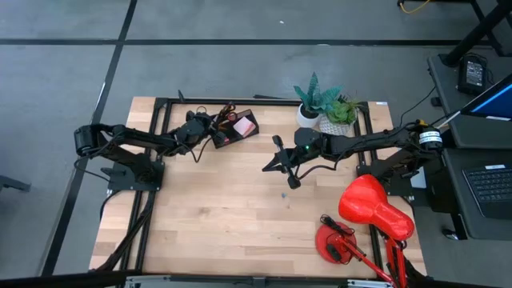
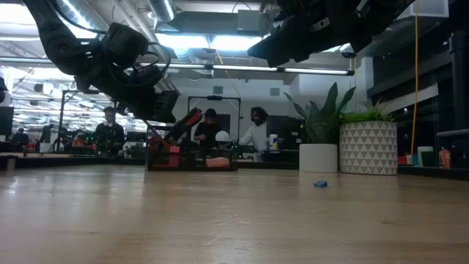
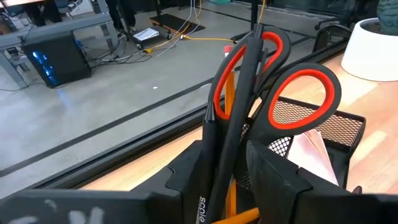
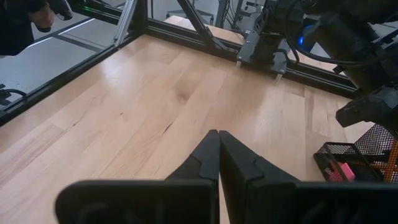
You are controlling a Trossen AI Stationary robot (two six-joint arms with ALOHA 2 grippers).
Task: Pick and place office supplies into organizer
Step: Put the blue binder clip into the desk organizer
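2 dark arms hang over the desk (image 1: 240, 216). From the low view, the nearest thing is a small blue bit (image 2: 320, 183) lying alone on the wood, with the 2 white plant pots (image 2: 319, 157) behind it.

The right claw (image 4: 218, 155) floats over bare wood mid-desk, its 2 fingers pressed flat together and holding nothing; the wrist picture shows this, while from overhead it is only a dark shape (image 1: 276, 160).

Farther back, at the far-left part of the desk, stands the organizer (image 1: 236, 128), a black mesh tray. The left claw (image 3: 239, 168) sits right at it, its fingers parted, and a black pen (image 3: 233, 124) stands upright in the gap between them; whether the fingers touch the pen I cannot tell. Only the left wrist view shows the contents close up: red-handled scissors (image 3: 305, 93) standing handles up, an orange pencil (image 3: 229, 93) beside the pen, and a pale pink pad (image 3: 311, 152) in the mesh. From above the pad (image 1: 242, 126) is a pink square.

A red desk lamp (image 1: 372, 210) sits at the near-right corner. People (image 2: 256, 132) stand in the room beyond.
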